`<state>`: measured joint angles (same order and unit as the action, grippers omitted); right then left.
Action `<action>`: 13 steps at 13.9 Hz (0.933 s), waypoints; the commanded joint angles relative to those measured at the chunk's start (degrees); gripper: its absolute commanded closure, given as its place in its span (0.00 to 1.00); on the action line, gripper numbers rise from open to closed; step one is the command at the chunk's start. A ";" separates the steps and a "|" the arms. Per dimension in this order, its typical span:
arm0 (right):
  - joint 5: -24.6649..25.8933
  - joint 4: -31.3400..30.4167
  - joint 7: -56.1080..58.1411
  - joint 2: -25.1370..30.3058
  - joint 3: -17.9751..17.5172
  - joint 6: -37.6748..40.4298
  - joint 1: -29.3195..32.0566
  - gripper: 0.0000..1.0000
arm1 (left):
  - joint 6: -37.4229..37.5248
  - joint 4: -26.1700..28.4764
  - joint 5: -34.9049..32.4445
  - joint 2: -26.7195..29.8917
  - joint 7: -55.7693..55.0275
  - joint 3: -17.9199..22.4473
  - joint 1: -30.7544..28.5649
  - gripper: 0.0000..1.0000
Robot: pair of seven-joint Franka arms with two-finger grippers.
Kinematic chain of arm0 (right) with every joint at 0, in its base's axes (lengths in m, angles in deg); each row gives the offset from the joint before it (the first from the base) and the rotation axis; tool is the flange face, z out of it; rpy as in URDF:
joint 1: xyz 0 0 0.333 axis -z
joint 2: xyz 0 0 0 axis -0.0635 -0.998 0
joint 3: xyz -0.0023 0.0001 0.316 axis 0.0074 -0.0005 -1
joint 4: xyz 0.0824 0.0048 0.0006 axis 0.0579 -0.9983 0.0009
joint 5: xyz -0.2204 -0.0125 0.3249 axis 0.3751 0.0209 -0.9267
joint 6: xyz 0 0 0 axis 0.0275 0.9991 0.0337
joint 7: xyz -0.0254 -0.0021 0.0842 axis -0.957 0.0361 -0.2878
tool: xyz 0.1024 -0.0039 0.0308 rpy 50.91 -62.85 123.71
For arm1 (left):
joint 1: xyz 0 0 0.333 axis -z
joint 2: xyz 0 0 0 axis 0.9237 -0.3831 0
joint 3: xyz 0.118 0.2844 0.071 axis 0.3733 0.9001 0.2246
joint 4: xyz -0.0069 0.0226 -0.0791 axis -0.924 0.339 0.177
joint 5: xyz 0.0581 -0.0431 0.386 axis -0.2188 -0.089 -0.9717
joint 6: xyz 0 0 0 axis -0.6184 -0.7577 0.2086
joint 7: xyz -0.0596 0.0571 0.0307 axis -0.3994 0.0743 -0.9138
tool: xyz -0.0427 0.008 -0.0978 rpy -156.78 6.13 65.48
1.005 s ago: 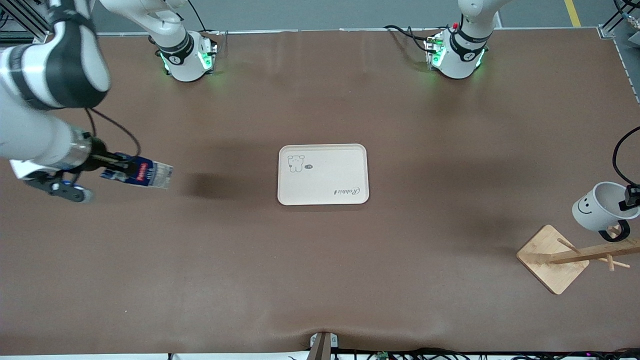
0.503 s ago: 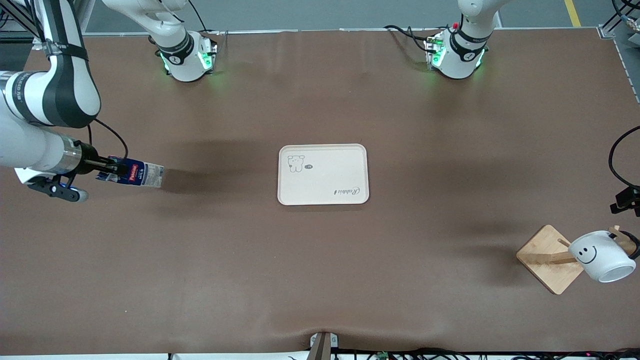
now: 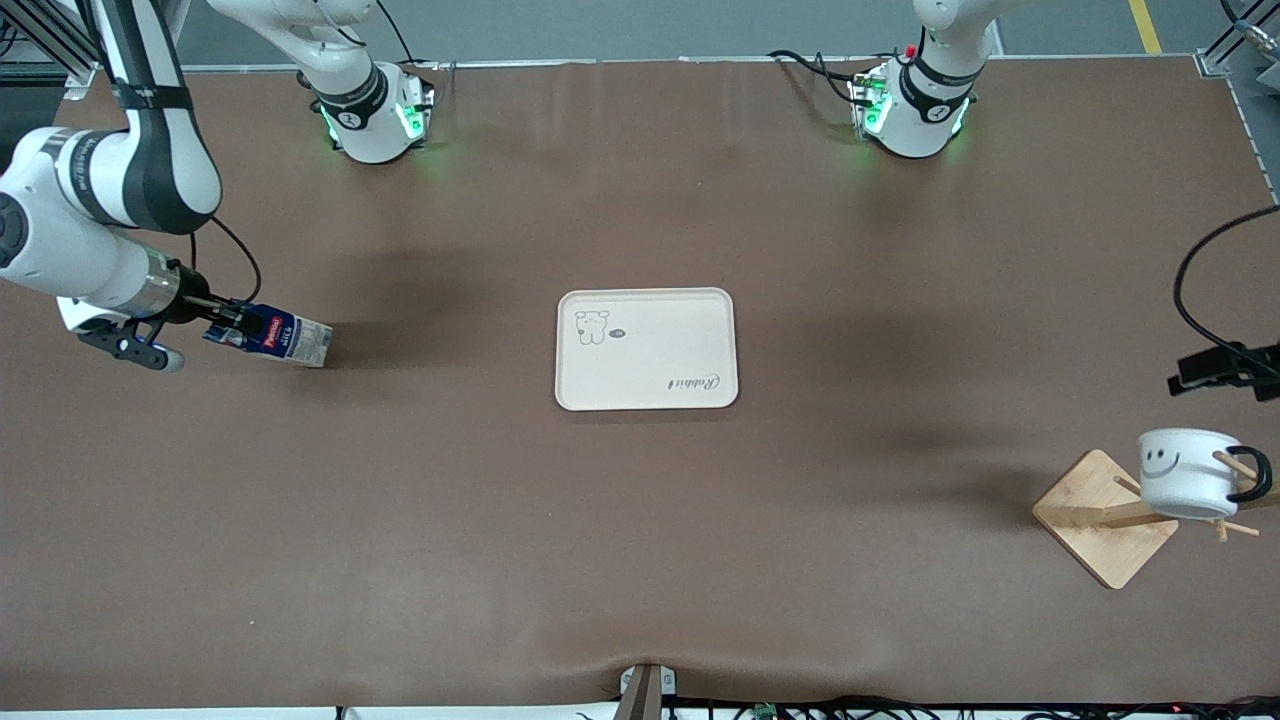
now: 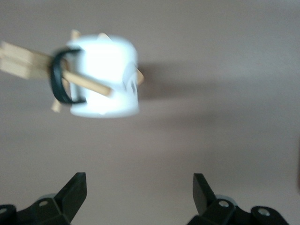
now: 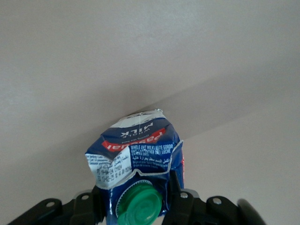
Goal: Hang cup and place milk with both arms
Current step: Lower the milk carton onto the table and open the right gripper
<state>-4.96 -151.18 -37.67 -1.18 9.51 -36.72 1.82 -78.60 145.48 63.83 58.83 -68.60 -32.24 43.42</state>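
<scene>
The cup [image 3: 1185, 472], a white mug with a black smiley face, hangs by its black handle on a peg of the wooden rack [image 3: 1105, 520] at the left arm's end of the table. In the left wrist view the cup [image 4: 105, 77] hangs free on the peg. My left gripper [image 4: 139, 192] is open and empty, clear of the cup; in the front view it [image 3: 1215, 372] shows at the frame's edge. My right gripper [image 3: 222, 333] is shut on the milk [image 3: 285, 342], held tilted low over the table at the right arm's end. The right wrist view shows the milk [image 5: 136, 154] with its green cap [image 5: 140, 204] between my fingers.
A cream tray [image 3: 647, 385] with a small dog drawing lies at the middle of the brown table. The rack's square wooden base sits farther from the front camera than the left gripper. The two arm bases [image 3: 375, 115] [image 3: 915, 110] are lit green.
The left gripper let go of the cup, which now hangs on the rack peg, and drew away from it. The right gripper lowered the milk closer to the table.
</scene>
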 commanded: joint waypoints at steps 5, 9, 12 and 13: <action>0.56 -3.36 0.59 3.30 -1.32 -1.58 2.62 0.31 | 7.10 0.32 -1.26 3.07 -2.75 -3.79 1.03 0.00; 0.56 -3.27 4.10 3.04 -1.32 -2.02 2.62 0.19 | 8.95 0.23 0.49 3.07 -2.57 -3.80 0.24 0.00; 0.56 -3.35 4.45 3.04 -1.32 -1.93 2.54 0.09 | 9.22 0.23 0.41 4.11 -4.15 -3.71 0.33 0.00; 0.56 -3.35 4.45 3.04 -1.32 -1.93 2.54 0.07 | 9.31 0.41 0.50 5.60 -5.38 -3.54 0.41 0.00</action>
<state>-4.96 -153.37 -34.09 0.48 9.31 -38.21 2.96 -70.30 145.70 63.86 61.84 -72.10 -35.54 44.16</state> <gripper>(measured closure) 0.084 0.000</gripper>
